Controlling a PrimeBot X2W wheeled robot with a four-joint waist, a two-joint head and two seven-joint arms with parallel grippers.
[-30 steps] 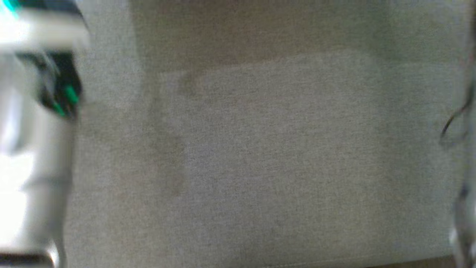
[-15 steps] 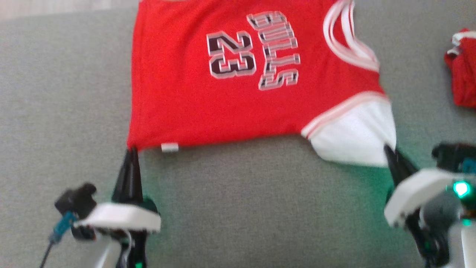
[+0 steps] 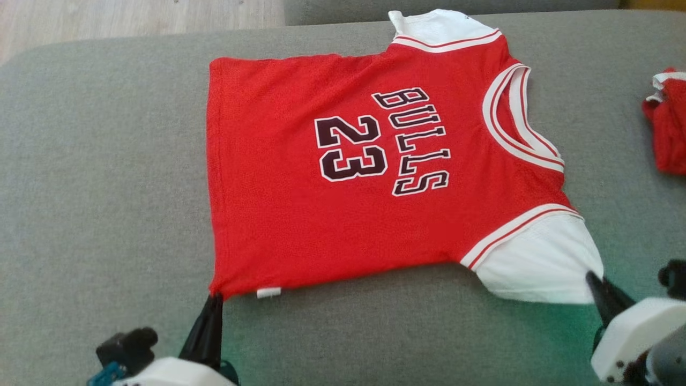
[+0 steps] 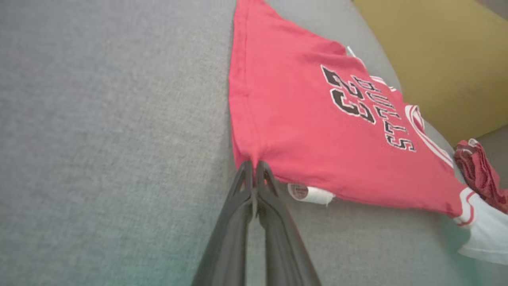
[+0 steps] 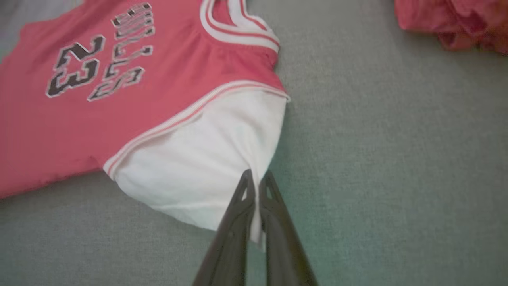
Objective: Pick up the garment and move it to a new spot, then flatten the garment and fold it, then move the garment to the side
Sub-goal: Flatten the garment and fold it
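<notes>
The garment [image 3: 343, 177], a red jersey, lies print-up and spread nearly flat on the grey sofa cushion [image 3: 96, 177], just beyond both tools and spanning the gap between them. Its long axis runs from one tool to the other: the hem sits at the left tool's side, and the neckline [image 3: 514, 128] points past the right tool. The left tool [image 3: 216, 296] is pressed together, pinching the near hem corner. The right tool [image 3: 592, 279] likewise pinches the edge of the white sleeve [image 3: 541, 262]. Judging by this, placing and flattening look about finished, while folding and shifting aside remain. A second red garment [image 3: 667, 123] lies beyond the right tool, apart.
</notes>
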